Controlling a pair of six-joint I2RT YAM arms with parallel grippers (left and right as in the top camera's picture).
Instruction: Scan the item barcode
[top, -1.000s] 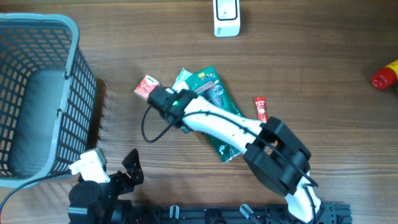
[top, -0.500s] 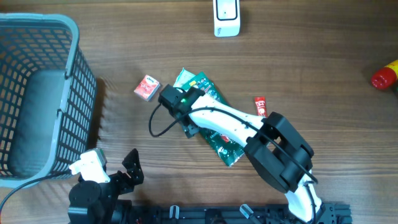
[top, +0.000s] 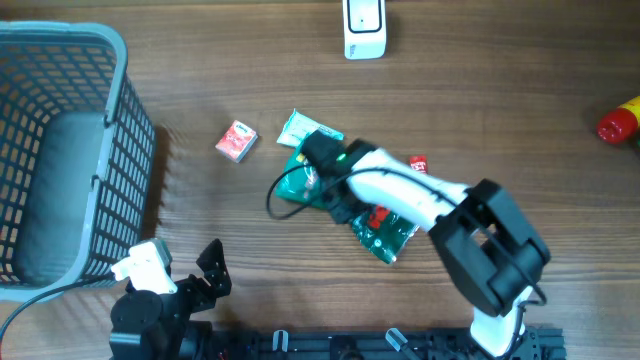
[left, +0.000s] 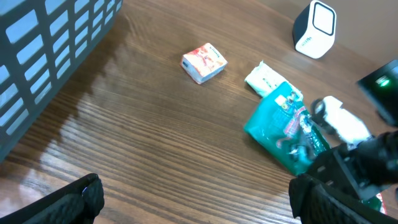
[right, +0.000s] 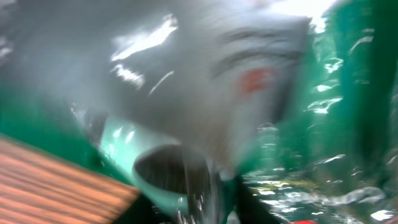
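Basket (top: 130, 150) blocks left; table (top: 190, 120) bare betw. it & red box (top: 237, 141).

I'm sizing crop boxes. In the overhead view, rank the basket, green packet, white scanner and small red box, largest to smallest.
1. grey basket, cropped by the frame
2. green packet, partly covered
3. white scanner, cropped at the top
4. small red box

I can read nothing here. The green packet (left: 283, 124) carries red and white print, but from my left wrist and from overhead the letters are too small, and from my right wrist it is only a blur. The small red box (left: 203, 62) shows a printed face, no word legible. Any marking on the white scanner (top: 363, 28) is too small to tell.
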